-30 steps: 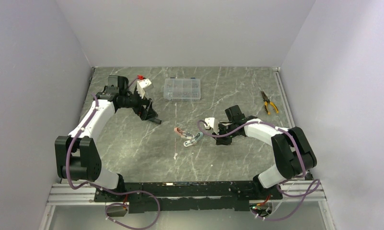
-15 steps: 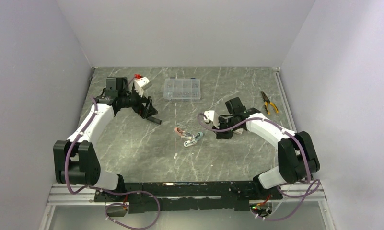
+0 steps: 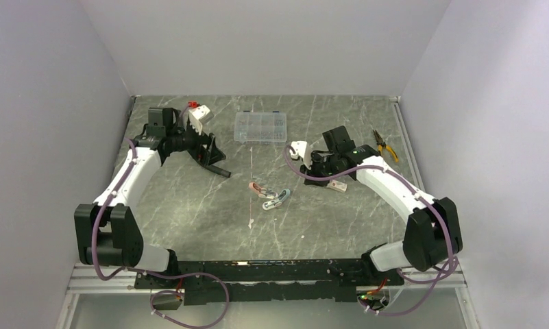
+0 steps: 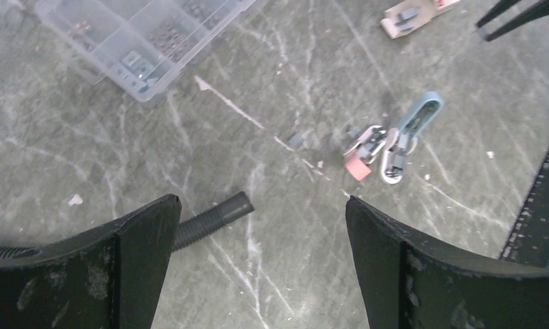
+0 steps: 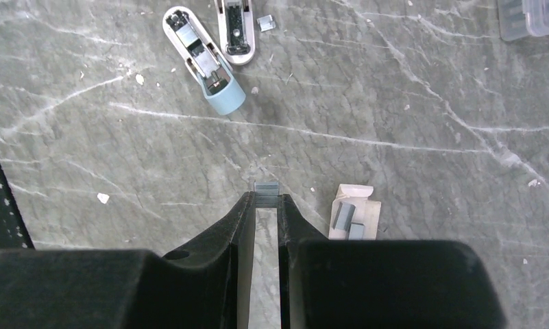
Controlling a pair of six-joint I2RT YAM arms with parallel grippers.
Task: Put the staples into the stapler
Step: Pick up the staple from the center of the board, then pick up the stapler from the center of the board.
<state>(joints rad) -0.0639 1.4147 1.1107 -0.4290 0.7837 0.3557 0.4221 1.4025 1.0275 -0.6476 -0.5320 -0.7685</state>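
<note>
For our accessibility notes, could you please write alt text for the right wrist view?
The right gripper pinches a strip of staples at its tips over a grey marbled table. An opened blue-tipped stapler and a second stapler lie ahead left; a small carton lies right.

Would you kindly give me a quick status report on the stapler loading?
Left gripper open, empty. Right gripper shut on staple strip. Blue stapler and pink stapler lie open ahead; nothing between.

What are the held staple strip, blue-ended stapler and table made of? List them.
staple strip in the right tool: dull grey metal, ribbed sheen.
blue-ended stapler: probably plastic, smooth white shell.
table: grey marble look, white veins; possibly laminate.
</note>
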